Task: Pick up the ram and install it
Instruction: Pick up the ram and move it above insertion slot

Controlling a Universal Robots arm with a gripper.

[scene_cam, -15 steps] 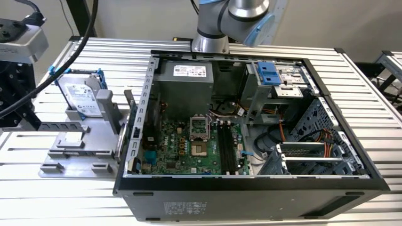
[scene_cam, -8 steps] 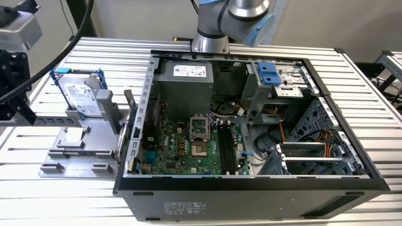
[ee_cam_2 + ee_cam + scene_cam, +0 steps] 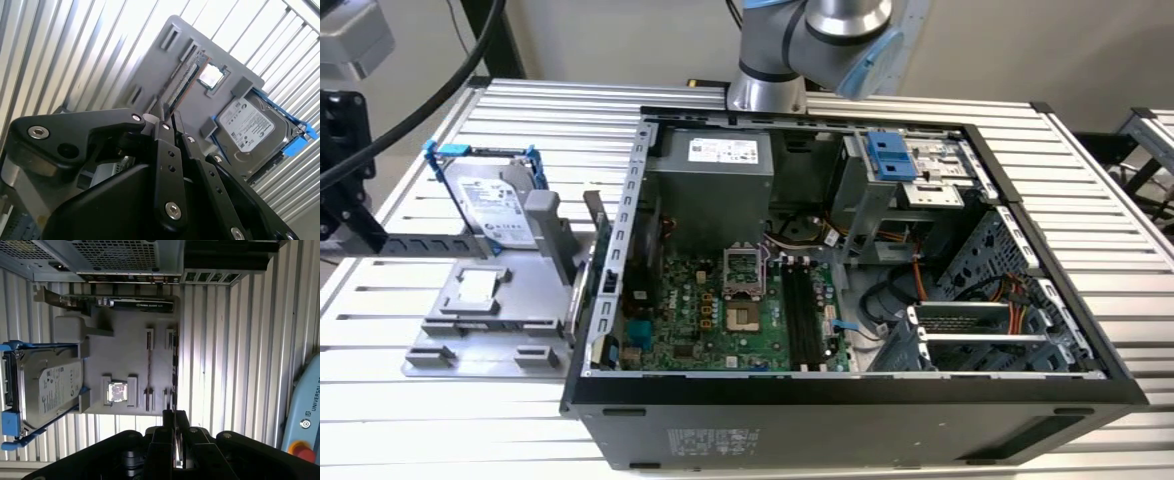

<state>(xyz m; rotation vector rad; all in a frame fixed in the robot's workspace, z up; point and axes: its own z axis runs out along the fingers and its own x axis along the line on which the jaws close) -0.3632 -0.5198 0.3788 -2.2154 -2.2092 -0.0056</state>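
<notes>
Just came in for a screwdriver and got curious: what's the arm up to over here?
The robot arm is fetching memory for the open computer case. Its hand holds one end of the ram, which is up above the grey holder tray beside the case, near a hard drive in a blue bracket. The ram is already lifted out, but the motherboard's black slots have not received it.

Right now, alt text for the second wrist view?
The black hand holds one end of the ram, a thin dark stick, above a grey holder. Beside it sit a small square chip and a hard drive in a blue bracket.
</notes>
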